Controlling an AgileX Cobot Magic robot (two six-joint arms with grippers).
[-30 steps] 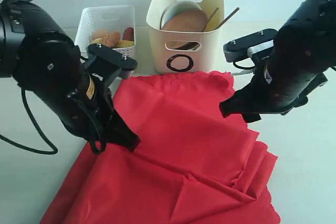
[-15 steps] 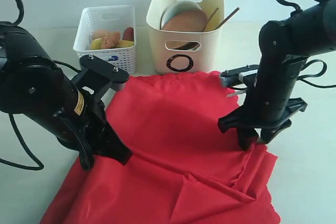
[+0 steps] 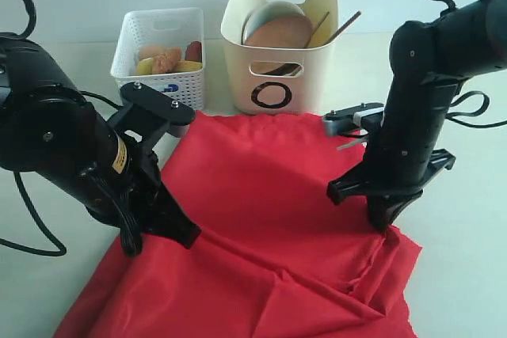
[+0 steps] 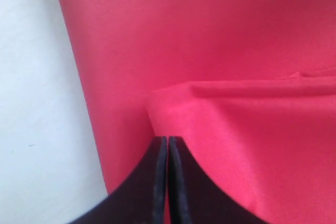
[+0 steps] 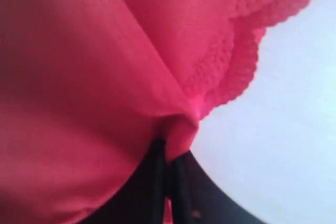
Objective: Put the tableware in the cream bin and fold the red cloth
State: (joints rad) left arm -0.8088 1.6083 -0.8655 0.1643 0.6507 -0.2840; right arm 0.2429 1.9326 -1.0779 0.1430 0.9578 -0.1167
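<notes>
Found right pincer [image 3: 386, 225] brought down from its raised position of a second ago onto the right edge of the red cloth [image 3: 261, 195]. Noted its jaws, then wide apart, now closed on the scalloped hem. Recorded left pincer [image 3: 184, 233] shifted slightly lower and leftward in the exterior view. Observed stacked pleats along the cloth's right side drawn flatter, with that edge gathered up to the right pincer.

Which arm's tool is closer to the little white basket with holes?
Left. The left tool is closed above the red cloth in front of the white basket; the right tool pinches the cloth on the opposite side, farther off.
</notes>
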